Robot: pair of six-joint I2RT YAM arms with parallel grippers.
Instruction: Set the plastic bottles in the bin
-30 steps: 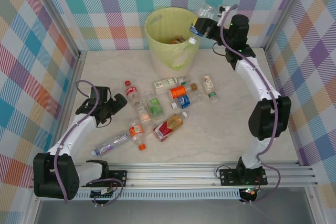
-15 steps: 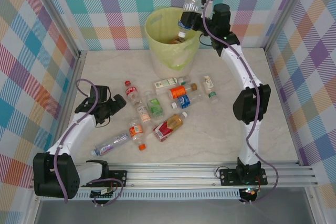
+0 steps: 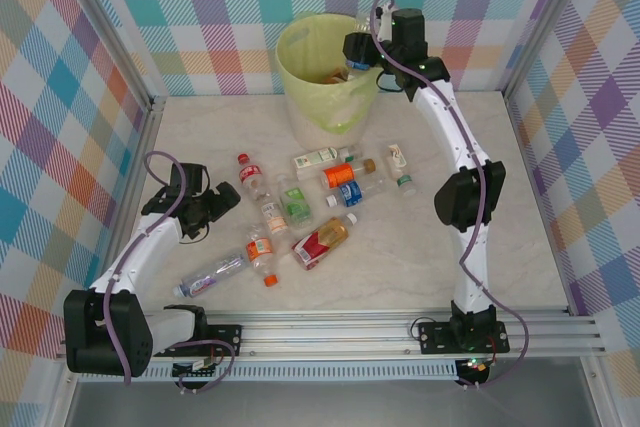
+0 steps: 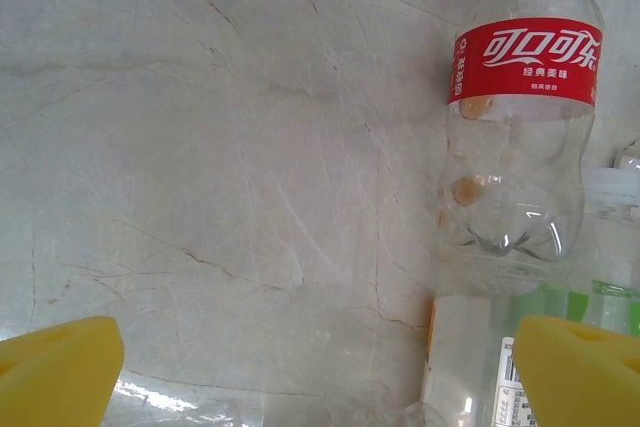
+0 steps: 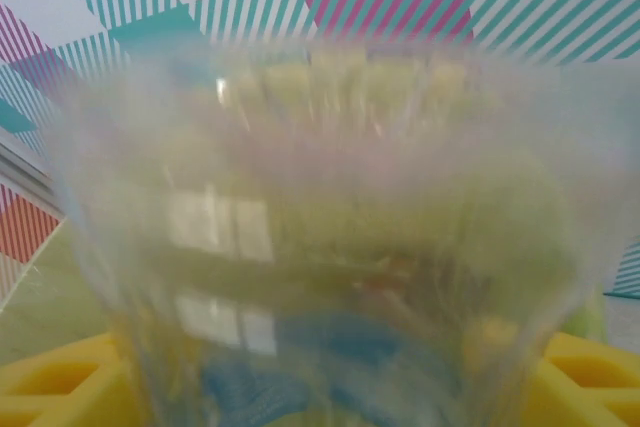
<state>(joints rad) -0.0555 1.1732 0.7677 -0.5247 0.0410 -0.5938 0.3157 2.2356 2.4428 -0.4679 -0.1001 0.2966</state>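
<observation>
I've got the right arm reaching far up the table, its elbow raised over the right side and the wrist bent left. That puts the right gripper [image 3: 357,49] at the right rim of the bin [image 3: 300,42], over the opening. On the right wrist camera a clear bottle [image 5: 320,247] sits blurred and very close between the yellow fingers [image 5: 60,387], which are opening to let it go. Pale yellow-green shows through the plastic. From above I can hardly pick this bottle out from the gripper.

The left arm is folded low on the left of the table [image 3: 520,247], forearm angled up and right. The left gripper [image 3: 222,197] is close above the surface, just left of the loose bottles. Its yellow fingertips [image 4: 50,372] stand wide apart at the bottom corners of the wrist view with nothing between them. Ahead of them a red-labelled bottle [image 4: 520,137] lies on its side, cap pointing away.

The rest of the bottles lie scattered across the middle of the table below the bin. Among them are an orange-labelled one [image 3: 342,175], a green one [image 3: 293,202] and a red can-like one [image 3: 322,240].
</observation>
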